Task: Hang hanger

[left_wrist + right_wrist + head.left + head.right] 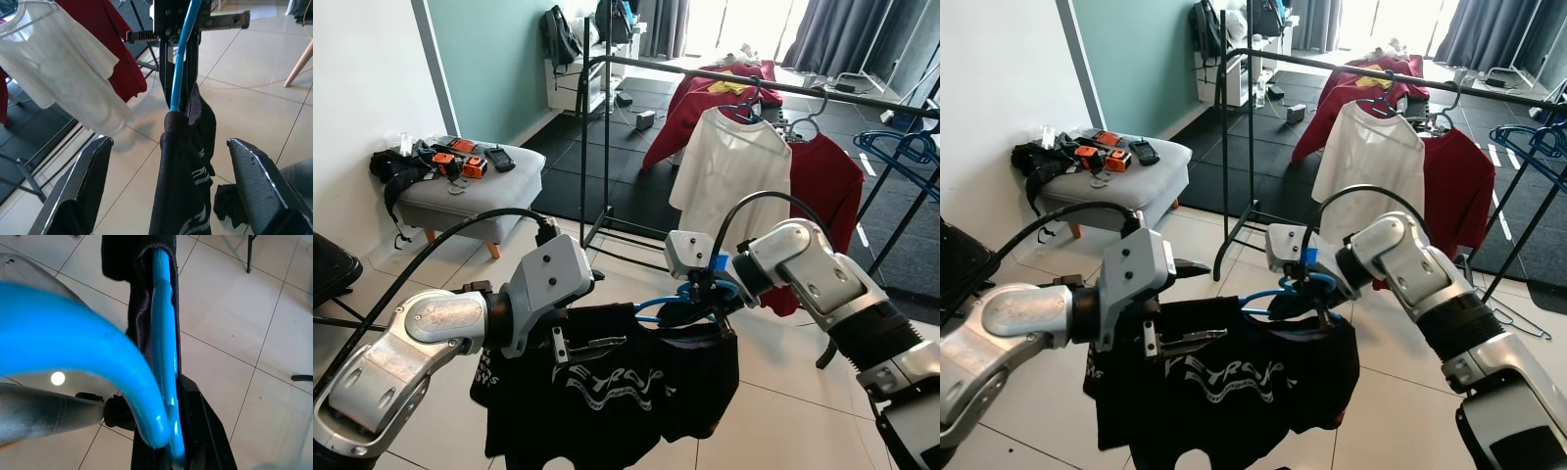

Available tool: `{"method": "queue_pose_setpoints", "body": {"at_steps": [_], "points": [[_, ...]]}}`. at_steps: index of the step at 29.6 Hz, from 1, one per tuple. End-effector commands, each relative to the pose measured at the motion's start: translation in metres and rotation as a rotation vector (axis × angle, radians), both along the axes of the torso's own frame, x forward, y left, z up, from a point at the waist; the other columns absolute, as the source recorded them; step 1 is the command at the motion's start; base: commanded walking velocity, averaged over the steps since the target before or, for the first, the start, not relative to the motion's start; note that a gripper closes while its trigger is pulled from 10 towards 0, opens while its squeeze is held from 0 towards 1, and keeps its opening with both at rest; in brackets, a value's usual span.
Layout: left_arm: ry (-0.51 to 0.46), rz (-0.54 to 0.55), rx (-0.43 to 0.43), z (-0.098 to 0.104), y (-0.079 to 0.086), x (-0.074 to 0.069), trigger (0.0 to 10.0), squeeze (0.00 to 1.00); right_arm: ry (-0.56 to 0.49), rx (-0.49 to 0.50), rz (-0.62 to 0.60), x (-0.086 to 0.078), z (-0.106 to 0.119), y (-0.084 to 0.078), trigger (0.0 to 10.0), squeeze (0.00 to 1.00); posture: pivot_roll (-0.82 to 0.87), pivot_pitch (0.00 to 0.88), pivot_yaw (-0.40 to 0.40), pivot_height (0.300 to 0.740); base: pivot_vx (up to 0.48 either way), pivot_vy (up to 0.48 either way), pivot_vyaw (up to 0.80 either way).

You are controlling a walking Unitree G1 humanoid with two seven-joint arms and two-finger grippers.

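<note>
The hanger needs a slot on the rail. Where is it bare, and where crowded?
Bare: the rail from its left post to the white shirt. Crowded: white shirt, red shirt and blue hangers toward the right end. Right gripper holds the blue hanger.

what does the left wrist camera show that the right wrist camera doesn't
Left wrist view alone: the white shirt and a red garment hanging nearby, the left tool's two open fingers on either side of the black shirt, and the right tool shut on the blue hanger further along.

Right wrist view alone: a close look at the blue hanger's curved hook, blurred in front, and a silver arm section.

Both: the blue hanger running into the black shirt over pale floor tiles.
</note>
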State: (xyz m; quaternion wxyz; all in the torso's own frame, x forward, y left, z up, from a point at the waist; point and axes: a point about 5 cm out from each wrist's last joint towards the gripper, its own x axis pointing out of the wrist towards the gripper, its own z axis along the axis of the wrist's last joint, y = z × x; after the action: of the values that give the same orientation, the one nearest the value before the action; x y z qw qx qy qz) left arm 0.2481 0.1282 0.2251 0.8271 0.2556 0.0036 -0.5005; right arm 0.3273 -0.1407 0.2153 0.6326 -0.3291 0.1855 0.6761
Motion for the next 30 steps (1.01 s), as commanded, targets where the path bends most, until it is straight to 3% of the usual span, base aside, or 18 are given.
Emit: {"method": "queue_pose_setpoints", "body": {"at_steps": [1,2,3,4,7,26,28,30], "points": [[0.05,0.022,0.065,-0.013,0.004,0.002,7.0,0.0,-0.041,0.026,0.037,0.0,0.014,0.007,10.0,0.0,-0.01,0.0,-0.047,0.74,0.0,0.0,0.0],[0.053,0.031,0.101,-0.016,0.005,0.003,2.7,0.0,-0.044,0.033,0.045,0.0,0.016,0.009,10.0,0.0,-0.01,0.0,-0.047,0.74,0.0,0.0,0.0],[0.057,0.035,0.134,-0.019,0.006,0.003,0.0,0.0,-0.046,0.036,0.051,-0.001,0.017,0.01,10.0,0.0,-0.01,0.0,-0.047,0.74,0.0,0.0,0.0],[0.058,0.04,0.183,-0.023,0.008,0.003,0.0,0.0,-0.049,0.037,0.055,-0.001,0.018,0.01,10.0,0.0,-0.01,0.0,-0.047,0.74,0.0,0.0,0.0],[0.047,0.061,0.225,-0.026,0.011,0.005,0.0,0.0,-0.054,0.029,0.053,-0.001,0.018,0.009,10.0,0.0,-0.01,0.0,-0.047,0.74,0.0,0.0,0.0],[-0.002,0.119,0.288,-0.03,0.014,0.013,0.0,0.0,-0.095,0.059,0.022,0.002,0.016,0.013,10.0,0.0,-0.01,0.0,-0.049,0.74,0.0,0.0,0.0],[-0.006,0.125,0.287,-0.031,0.015,0.014,0.0,0.0,-0.076,0.105,0.027,0.001,0.018,0.014,10.0,0.96,-0.01,0.0,-0.049,0.74,0.0,0.0,0.0],[-0.004,0.133,0.282,-0.031,0.016,0.015,0.0,0.0,-0.069,0.136,0.018,0.002,0.019,0.013,10.0,1.0,-0.01,0.0,-0.049,0.74,0.0,0.0,0.0]]}}
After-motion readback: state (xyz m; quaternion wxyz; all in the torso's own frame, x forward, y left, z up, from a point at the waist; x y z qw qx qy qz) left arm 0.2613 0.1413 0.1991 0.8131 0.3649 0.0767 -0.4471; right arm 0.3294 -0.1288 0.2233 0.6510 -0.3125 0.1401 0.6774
